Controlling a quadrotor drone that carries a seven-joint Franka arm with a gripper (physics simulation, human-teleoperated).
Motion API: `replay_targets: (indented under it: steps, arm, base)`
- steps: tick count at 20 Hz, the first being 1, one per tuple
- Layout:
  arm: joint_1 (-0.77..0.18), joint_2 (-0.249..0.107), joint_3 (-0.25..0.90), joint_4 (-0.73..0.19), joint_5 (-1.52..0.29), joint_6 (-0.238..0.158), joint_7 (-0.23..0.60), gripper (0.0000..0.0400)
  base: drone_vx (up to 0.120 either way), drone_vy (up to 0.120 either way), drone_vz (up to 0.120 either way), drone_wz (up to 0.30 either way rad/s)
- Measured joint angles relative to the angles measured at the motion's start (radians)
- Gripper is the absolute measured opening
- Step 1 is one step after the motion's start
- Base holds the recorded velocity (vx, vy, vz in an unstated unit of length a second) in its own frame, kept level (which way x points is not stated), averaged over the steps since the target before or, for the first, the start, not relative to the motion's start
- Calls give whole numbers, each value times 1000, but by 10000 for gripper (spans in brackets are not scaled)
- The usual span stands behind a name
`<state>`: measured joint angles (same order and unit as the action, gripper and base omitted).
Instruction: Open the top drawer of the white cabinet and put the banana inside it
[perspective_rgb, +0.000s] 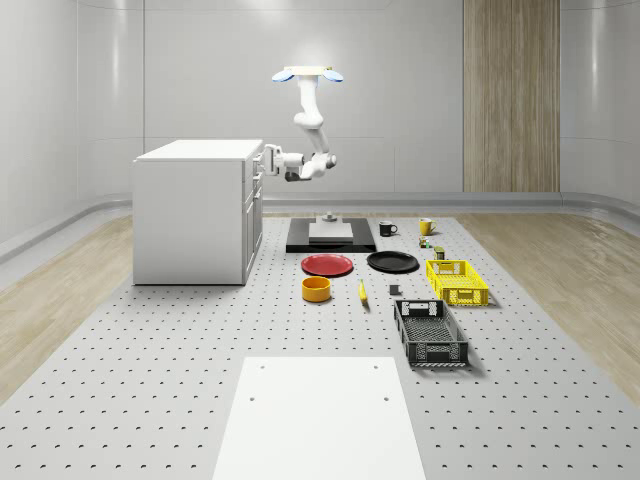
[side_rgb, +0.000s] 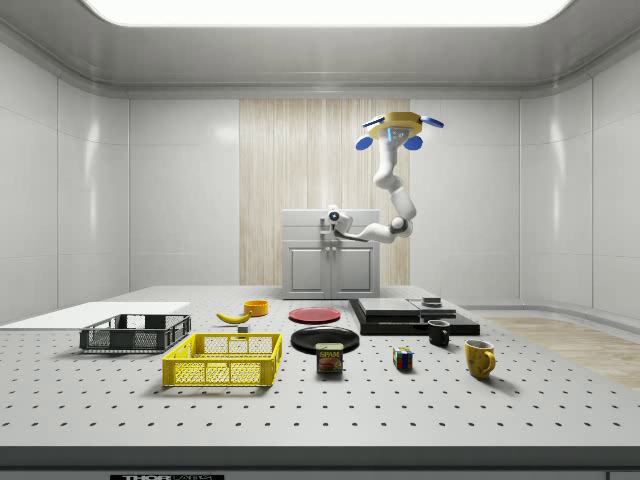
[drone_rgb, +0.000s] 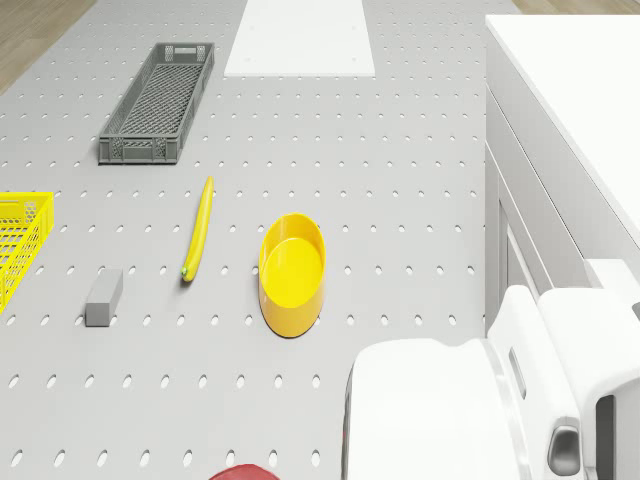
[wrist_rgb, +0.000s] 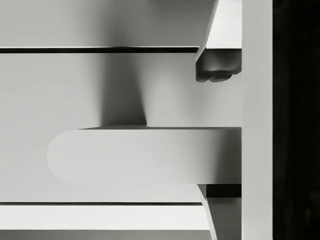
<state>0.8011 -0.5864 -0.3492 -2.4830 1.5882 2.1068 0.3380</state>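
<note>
A: Banana first: the long yellow banana (perspective_rgb: 362, 291) lies flat on the grey perforated table (perspective_rgb: 150, 380), between the round yellow bowl (perspective_rgb: 316, 289) and the small grey block (perspective_rgb: 394, 290). The drone view shows the same banana (drone_rgb: 197, 228) beside the bowl (drone_rgb: 292, 272), apart from it, with the block (drone_rgb: 103, 298) on its other side.

B: And the white box-shaped cabinet (perspective_rgb: 192, 210)?

A: It stands on the table at the whole-scene view's left. Its drawers look closed in that view. The side view shows its front (side_rgb: 331, 252) with two lower doors.

B: Where is the robot?

A: The yellow drone with blue rotor discs (perspective_rgb: 307, 74) hovers in the air beside the cabinet, higher than its top. The side view shows the drone (side_rgb: 400, 128) too, with the arm bending down to the cabinet.

B: The gripper?

A: The white two-finger gripper (perspective_rgb: 268, 158) is at the top of the cabinet front. The wrist view gives what the others do not: the rounded white drawer handle (wrist_rgb: 145, 155) sits between the two fingers (wrist_rgb: 219, 60). The fingers are spread on both sides of the handle; if they press it, one cannot tell.

B: Other things?

A: A dark grey mesh crate (perspective_rgb: 430, 332), a yellow mesh crate (perspective_rgb: 457, 282), a flat red plate (perspective_rgb: 328, 265) and a flat black plate (perspective_rgb: 392, 262).
</note>
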Motion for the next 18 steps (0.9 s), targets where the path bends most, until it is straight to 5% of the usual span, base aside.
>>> replay_targets:
  steps: [4,6,7,8,11,15,18]
  arm:
    - [-18,13,11,-12,27,-13,-84,148]
    - [-28,13,20,-9,29,-18,-60,131]
    - [-38,6,26,-5,10,-20,-7,162]
    - [-44,9,24,-13,11,-26,-54,157]
    - [-69,-5,25,-16,-9,-46,0,150]
    - [-96,-11,21,-32,-17,-71,-43,131]
    - [-119,-29,15,-33,-47,-90,38,146]
  base:
    - [0,0,0,0]
    - [0,0,0,0]
    - [0,0,0,0]
    - [0,0,0,0]
    - [0,0,0,0]
    - [0,0,0,0]
    - [0,0,0,0]
